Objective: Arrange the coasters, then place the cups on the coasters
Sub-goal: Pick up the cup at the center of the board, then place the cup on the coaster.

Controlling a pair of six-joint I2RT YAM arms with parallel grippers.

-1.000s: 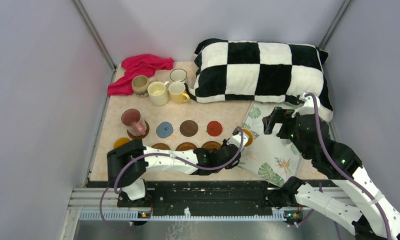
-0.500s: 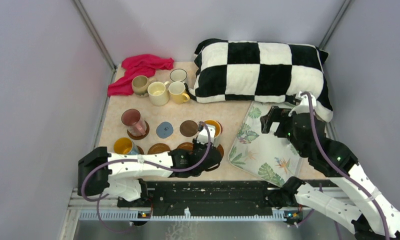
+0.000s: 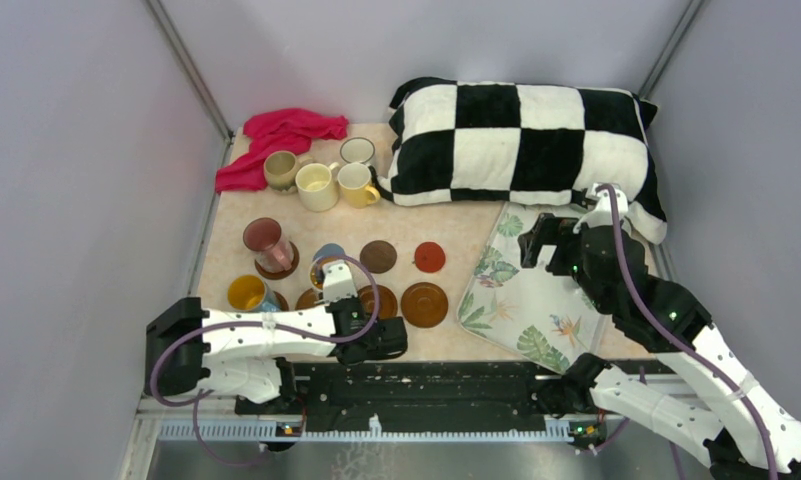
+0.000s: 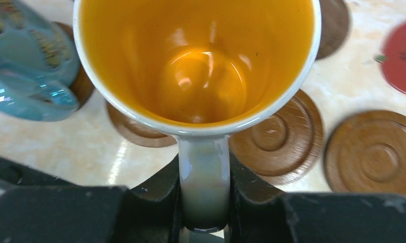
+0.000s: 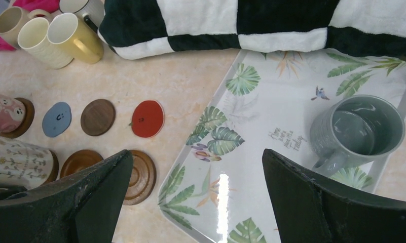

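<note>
Left wrist view: the left gripper [image 4: 204, 197] clamps the handle of the white ceramic mug with orange inside [image 4: 195, 61], above round brown wooden coasters [image 4: 277, 139]. The right gripper [image 5: 195, 162] gapes wide, empty.

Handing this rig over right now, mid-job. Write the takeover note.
Left gripper: shut on the handle of the orange-lined mug, held over the near row, not released.
Right gripper: open, empty, above the leaf-print tray, where a grey mug sits.
Done: coasters laid in two rows; pink tumbler and blue mug each stand on one.
Left: place the held mug, the grey mug and four mugs by the red cloth on the bare coasters.
</note>
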